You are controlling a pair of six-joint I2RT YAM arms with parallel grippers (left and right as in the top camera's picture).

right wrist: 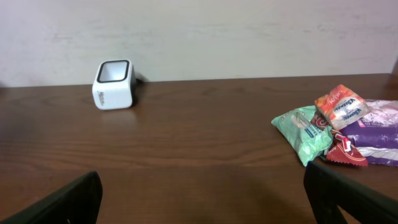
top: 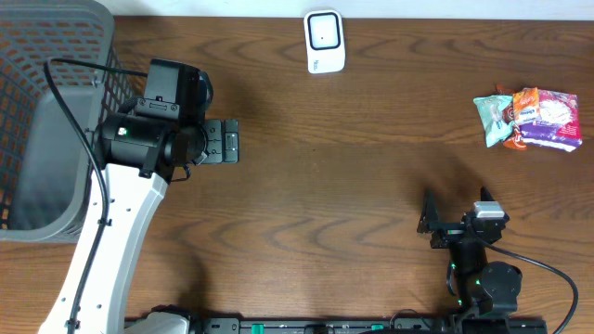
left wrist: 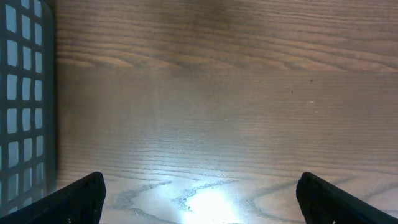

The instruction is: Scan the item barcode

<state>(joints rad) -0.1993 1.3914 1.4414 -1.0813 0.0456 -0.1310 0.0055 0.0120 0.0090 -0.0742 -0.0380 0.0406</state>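
The left tool is released: its two black fingers stand wide apart with only bare wood between them. It hangs over the 9 o'clock part of the dark brown wooden table and points mostly down. Just behind it, at 9 to 10 o'clock, stands a grey plastic mesh basket. In the left wrist view the wall of the basket fills the left edge.

The right tool is released too, its fingers far apart and touching nothing. It is held up over the 5 o'clock part of the table.

A heap of snack packets lies at 2 o'clock, well apart from both tools. In it, a mint green packet is on the side toward the table middle. An orange packet rests on top and a purple packet is at the outer side.

A small white box-shaped scanner stands at 12 o'clock near the far edge. In the right wrist view it is upright before the pale wall, well apart from the heap.
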